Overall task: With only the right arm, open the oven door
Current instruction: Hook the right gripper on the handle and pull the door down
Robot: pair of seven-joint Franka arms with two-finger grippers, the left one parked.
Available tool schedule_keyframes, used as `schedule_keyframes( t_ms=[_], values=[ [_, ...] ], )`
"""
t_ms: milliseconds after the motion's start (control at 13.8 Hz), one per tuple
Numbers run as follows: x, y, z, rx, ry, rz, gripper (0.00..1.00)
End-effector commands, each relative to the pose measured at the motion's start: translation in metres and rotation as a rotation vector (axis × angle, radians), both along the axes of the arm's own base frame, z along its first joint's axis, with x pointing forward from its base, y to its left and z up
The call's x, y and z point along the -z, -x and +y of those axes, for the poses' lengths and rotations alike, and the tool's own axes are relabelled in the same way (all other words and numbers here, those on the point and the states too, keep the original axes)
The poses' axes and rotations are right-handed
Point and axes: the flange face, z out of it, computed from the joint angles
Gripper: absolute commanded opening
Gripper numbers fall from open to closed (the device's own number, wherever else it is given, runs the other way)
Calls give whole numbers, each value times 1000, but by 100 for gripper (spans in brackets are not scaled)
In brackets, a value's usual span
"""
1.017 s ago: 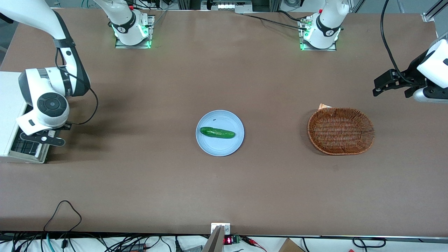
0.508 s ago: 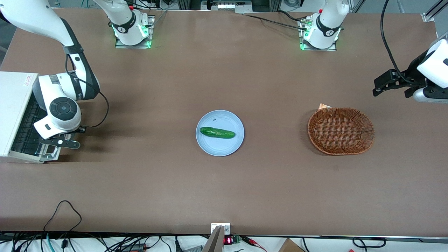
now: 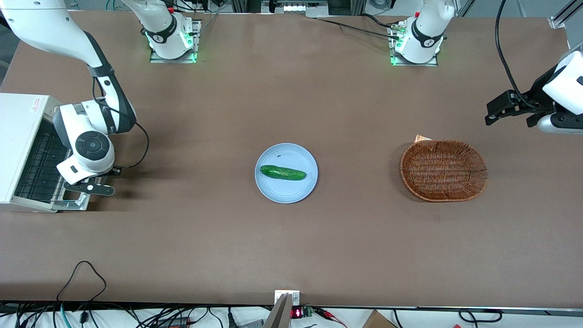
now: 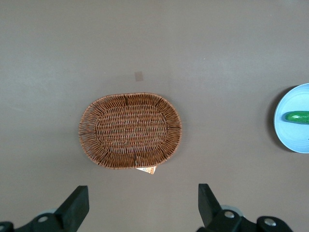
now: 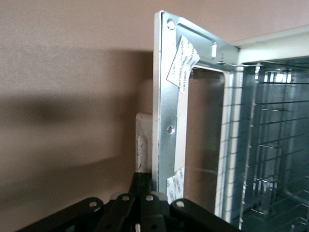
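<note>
The cream-white oven (image 3: 18,123) stands at the working arm's end of the table, and its wire rack (image 3: 41,164) shows inside. The oven door (image 3: 73,201) hangs partly open, swung out toward the table's middle. My right arm (image 3: 89,146) reaches over it, with the gripper (image 3: 89,187) at the door's free edge. In the right wrist view the silver door frame (image 5: 166,96) with its glass window (image 5: 203,145) stands out from the oven's rack (image 5: 270,145). The gripper (image 5: 147,188) has its fingers pressed together against the handle edge (image 5: 143,140).
A blue plate (image 3: 291,193) with a cucumber (image 3: 282,172) sits mid-table. A brown wicker basket (image 3: 444,170) lies toward the parked arm's end; it also shows in the left wrist view (image 4: 130,130). A black cable (image 3: 82,273) lies near the front edge.
My gripper has moved toward the table's middle and slightly nearer the front camera. The oven door has swung further open with it, and more of the wire rack shows.
</note>
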Motion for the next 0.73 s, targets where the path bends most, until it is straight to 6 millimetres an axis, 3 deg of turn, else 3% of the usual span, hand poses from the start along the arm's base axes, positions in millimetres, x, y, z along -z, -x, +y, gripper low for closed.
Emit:
schedule_keyframes(
  t_ms=[0,654],
  values=[
    [23,12,-34,31,25,43,0],
    [44,15,-6,41,-53,54,0]
  ],
)
